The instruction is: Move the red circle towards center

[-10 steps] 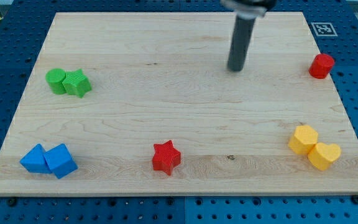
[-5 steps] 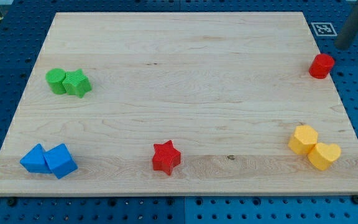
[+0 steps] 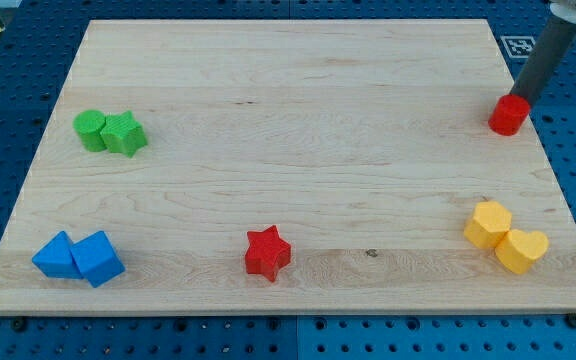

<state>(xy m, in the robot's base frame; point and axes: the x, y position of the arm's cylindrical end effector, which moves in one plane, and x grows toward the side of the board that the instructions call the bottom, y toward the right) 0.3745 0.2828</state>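
The red circle (image 3: 507, 115) sits near the right edge of the wooden board (image 3: 288, 130), in the upper half of the view. My tip (image 3: 521, 99) touches its upper right side; the dark rod slants up to the view's top right corner. The centre of the board lies far to the left of the red circle.
A red star (image 3: 267, 252) lies at bottom centre. A yellow hexagon (image 3: 489, 223) and yellow heart (image 3: 522, 250) touch at bottom right. A green circle (image 3: 91, 130) and green star (image 3: 124, 133) touch at left. Two blue blocks (image 3: 78, 257) sit at bottom left.
The rod swung from the board's upper middle out past the right edge, then came down-left onto the red circle, which has shifted slightly left and down.
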